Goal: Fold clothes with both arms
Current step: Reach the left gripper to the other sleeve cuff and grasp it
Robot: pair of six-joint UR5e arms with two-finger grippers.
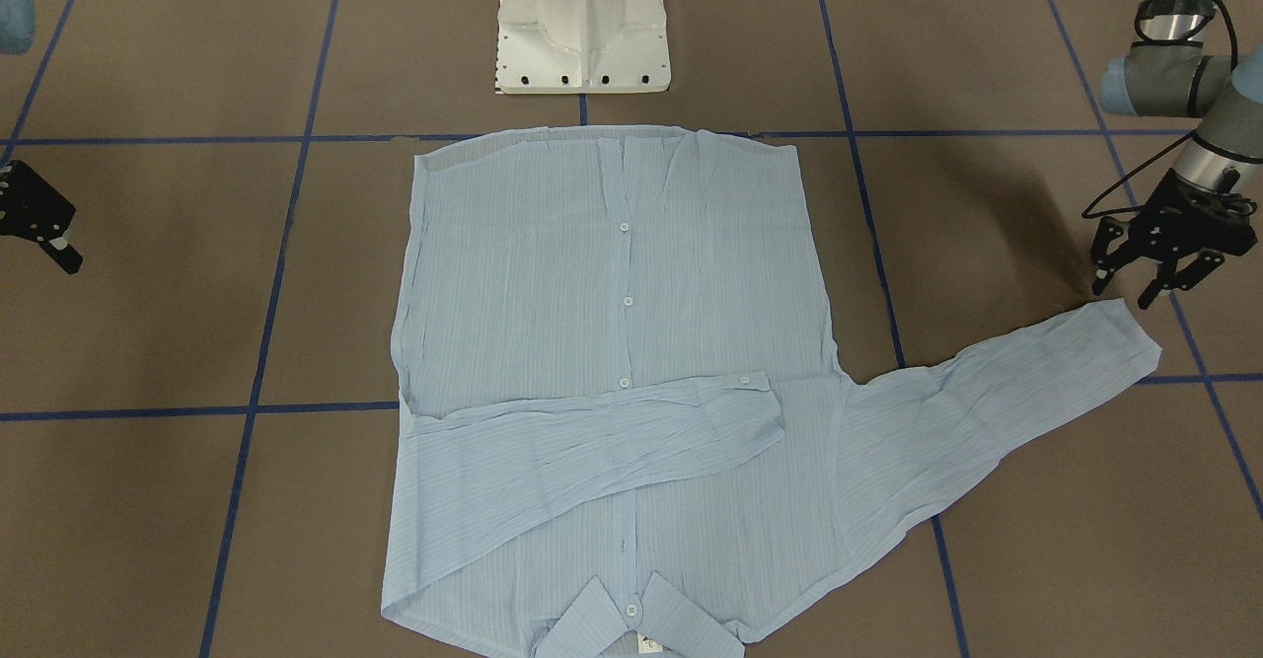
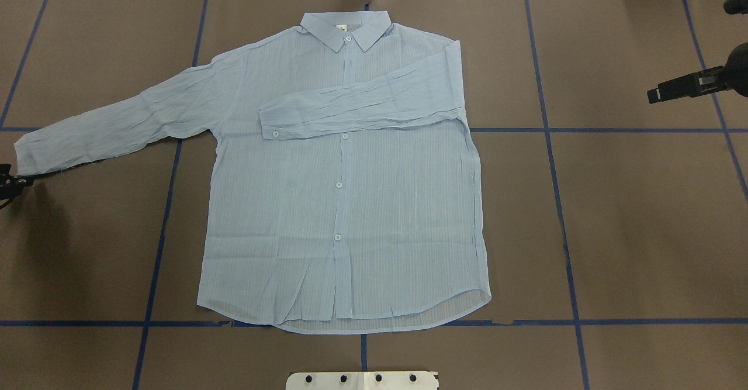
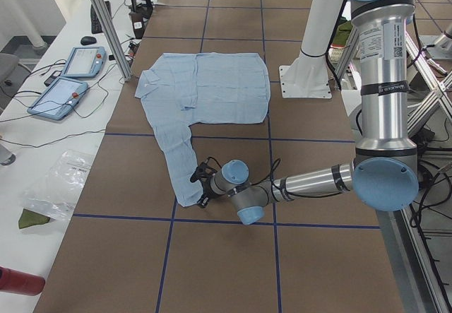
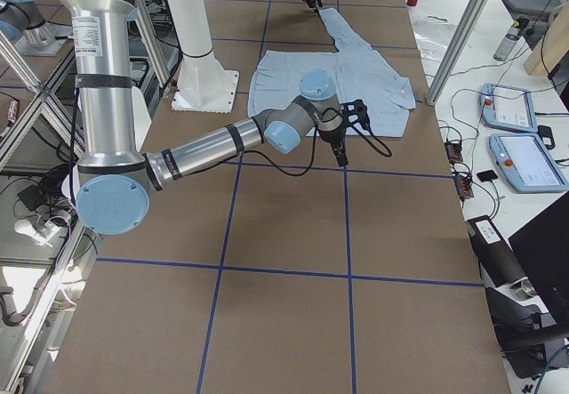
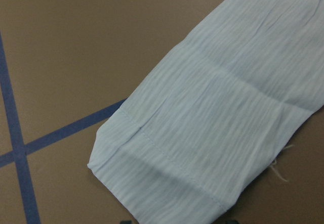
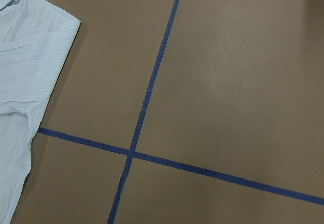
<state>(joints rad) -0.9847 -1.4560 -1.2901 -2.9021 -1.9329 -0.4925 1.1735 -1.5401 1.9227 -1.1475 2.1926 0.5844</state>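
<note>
The light-blue shirt [image 2: 345, 203] lies flat, buttons up, with its collar [image 2: 346, 30] at the far edge from the robot. One sleeve [image 2: 362, 106] is folded across the chest. The other sleeve [image 2: 128, 121] stretches out flat toward my left side. My left gripper [image 1: 1125, 288] hovers open just beside that sleeve's cuff [image 1: 1125, 328], with nothing between its fingers; the left wrist view shows the cuff [image 5: 172, 173] directly below. My right gripper [image 2: 672, 90] hangs over bare table well off the shirt's other side. Its jaws are seen edge-on, so I cannot tell their state.
Blue tape lines [image 2: 549, 130] grid the brown table. The white pedestal base [image 1: 582, 27] stands just behind the shirt hem. Tablets [image 3: 67, 80] and cables lie on a side bench beyond the far edge.
</note>
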